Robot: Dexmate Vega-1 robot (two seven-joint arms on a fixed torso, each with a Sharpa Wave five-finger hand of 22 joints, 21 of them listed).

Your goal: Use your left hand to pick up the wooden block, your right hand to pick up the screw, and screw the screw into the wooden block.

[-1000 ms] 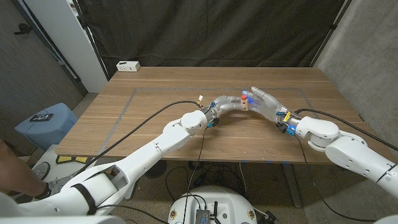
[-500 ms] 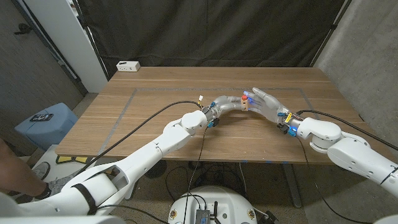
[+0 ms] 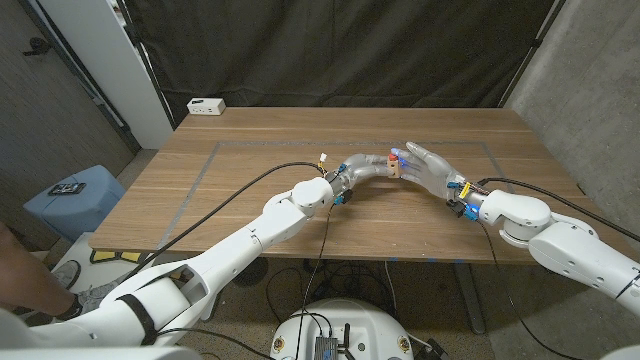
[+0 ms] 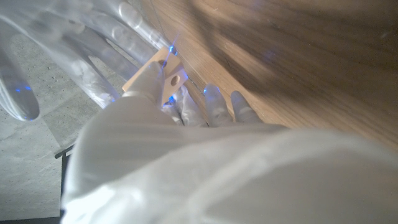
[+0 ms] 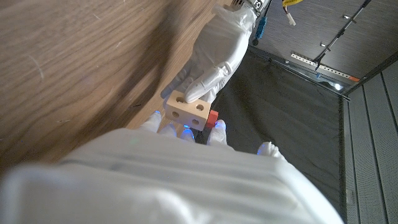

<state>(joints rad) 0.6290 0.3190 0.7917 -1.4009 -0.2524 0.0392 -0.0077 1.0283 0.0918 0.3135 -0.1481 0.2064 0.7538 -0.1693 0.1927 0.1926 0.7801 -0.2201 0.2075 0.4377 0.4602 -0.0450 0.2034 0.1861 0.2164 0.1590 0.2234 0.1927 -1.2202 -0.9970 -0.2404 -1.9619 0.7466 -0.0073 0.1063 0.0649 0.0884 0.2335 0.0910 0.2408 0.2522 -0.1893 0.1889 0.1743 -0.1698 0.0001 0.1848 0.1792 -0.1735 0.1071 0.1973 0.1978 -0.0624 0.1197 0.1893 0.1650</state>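
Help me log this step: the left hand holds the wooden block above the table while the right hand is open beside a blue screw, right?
Not quite: the screw is red, not blue, as the right wrist view shows. The rest stands: the left hand holds the wooden block above the table while the right hand is open beside the screw.

Black curtain (image 3: 340,50) behind wooden table (image 3: 250,150); grey wall (image 3: 590,90) right; blue stool (image 3: 70,197) left.

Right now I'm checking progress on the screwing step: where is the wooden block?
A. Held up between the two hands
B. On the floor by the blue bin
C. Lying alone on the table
A: in the right wrist view the wooden block is gripped by the left hand, with the right hand against it and the red-headed screw beside it.
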